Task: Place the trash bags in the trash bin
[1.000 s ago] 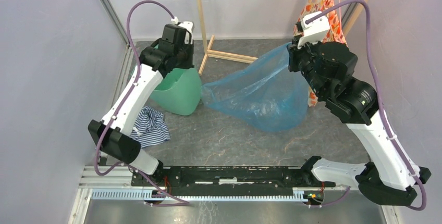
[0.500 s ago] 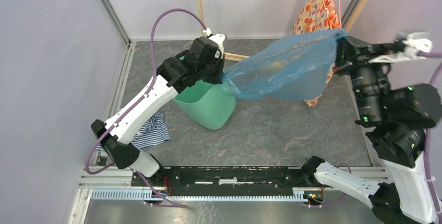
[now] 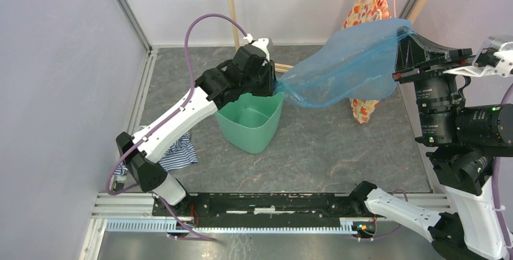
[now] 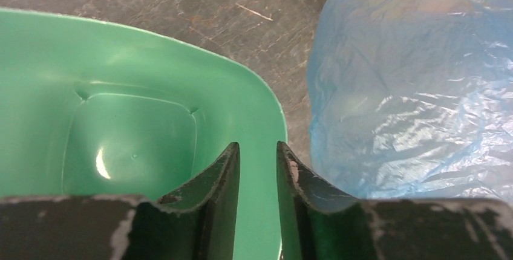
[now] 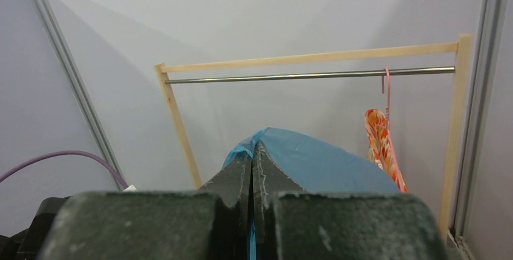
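Above the grey marbled desk (image 3: pixel 339 151), between pale walls (image 3: pixel 54 60), the left pincer (image 4: pixel 257 148) is partly open at the green trash bin (image 3: pixel 242 141) and the right pincer (image 5: pixel 252 151) pinches the blue trash bag (image 3: pixel 351 66).

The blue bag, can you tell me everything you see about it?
The trash bag is thin, crinkly, see-through light-blue plastic. The right gripper pinches one corner high up, so it hangs stretched, slanting down towards the left gripper, which is partly open over the trash bin's rim. The bag's low end sits beside that rim, not inside.

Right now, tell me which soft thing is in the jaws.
The blue bag, in the right jaws; the striped cloth lies loose, the floral fabric hangs.
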{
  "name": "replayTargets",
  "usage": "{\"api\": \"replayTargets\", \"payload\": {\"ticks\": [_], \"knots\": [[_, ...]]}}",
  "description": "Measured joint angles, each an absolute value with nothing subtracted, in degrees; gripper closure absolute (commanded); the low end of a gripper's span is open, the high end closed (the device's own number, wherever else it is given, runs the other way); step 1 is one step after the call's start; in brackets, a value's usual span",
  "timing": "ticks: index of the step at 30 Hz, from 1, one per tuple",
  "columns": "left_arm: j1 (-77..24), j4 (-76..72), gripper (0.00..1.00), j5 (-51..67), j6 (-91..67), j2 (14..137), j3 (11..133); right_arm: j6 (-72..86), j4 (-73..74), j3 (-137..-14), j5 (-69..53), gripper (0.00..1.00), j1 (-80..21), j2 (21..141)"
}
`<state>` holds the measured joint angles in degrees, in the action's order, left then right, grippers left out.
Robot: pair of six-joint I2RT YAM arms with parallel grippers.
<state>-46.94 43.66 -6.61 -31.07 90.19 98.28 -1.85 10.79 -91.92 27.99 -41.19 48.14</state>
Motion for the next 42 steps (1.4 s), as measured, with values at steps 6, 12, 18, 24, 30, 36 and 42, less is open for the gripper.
{"api": "replayTargets", "payload": {"ticks": [6,12,18,24,30,36,42], "knots": [[-47.0,41.32,0.51,-5.8,-32.45,90.98,98.28,-2.11,10.81,-93.58,27.4,1.0,-41.19,49.54],[-47.0,40.29,0.45,-6.92,-32.45,90.13,98.28,-3.53,10.52,-96.68,26.98,1.0,-41.19,51.57],[-47.0,39.97,0.43,-9.5,-32.38,82.13,97.6,-5.06,9.47,-100.33,26.46,1.0,-41.19,54.08],[-47.0,38.94,0.43,-11.92,-32.08,69.69,94.83,-6.26,7.64,-102.43,25.5,1.0,-41.19,55.48],[-47.0,37.5,0.27,-7.29,-28.86,60.38,90.41,-6.31,6.52,-104.77,23.83,1.0,-41.19,57.25],[-47.0,36.99,0.19,-3.86,-26.57,60.47,89.89,-5.87,6.33,-107.31,21.5,1.0,-41.19,59.51],[-47.0,34.39,0.18,-3.31,-28.45,64.42,87.94,-4.78,6.31,-107.81,19.11,1.0,-41.19,60.42]]}}
